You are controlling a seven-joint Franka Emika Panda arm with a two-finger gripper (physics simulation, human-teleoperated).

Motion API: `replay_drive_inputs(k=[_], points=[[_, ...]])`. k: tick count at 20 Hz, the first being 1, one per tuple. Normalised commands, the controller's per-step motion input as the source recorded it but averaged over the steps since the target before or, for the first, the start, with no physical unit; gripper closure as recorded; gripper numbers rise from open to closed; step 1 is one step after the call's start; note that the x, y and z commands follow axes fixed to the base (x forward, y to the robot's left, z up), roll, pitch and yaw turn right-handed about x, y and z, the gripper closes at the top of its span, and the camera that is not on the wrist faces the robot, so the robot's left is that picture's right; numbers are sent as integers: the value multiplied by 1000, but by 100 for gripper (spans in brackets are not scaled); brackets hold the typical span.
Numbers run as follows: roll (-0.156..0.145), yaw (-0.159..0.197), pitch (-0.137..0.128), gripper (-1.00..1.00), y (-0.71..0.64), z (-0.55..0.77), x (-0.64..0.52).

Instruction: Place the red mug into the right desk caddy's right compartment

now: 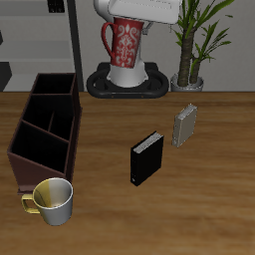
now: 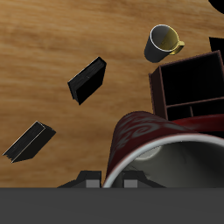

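Going from one side of the desk to the other, we first see the right desk caddy, a long dark box with walls inside it, and a yellow-and-cream mug sits just beside its end near the front edge of the desk. Next comes the red mug, and it is not on the desk at all, it hangs high up in the air at the back, in front of the white robot. In the wrist view the red mug fills the space right by our fingers, and we look into its pale inside, so we think our fingers are clamped on its rim, though we cannot see the tips. Then there is a small black book standing on the desk, and after it a grey book, with a green plant at the back. We think the mug is hard and smooth, so it could slip or crack if it drops. Holding it by the rim wall seems good, and we must lower it gently into the right compartment
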Motion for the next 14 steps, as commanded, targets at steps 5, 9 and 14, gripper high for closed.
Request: replay_drive_inputs(k=[5,9,14], points=[[84,5,-8,100,-150,-81,-301],[72,1,-11,100,-117,-63,-451],[2,22,-39,100,-181,31,-331]])
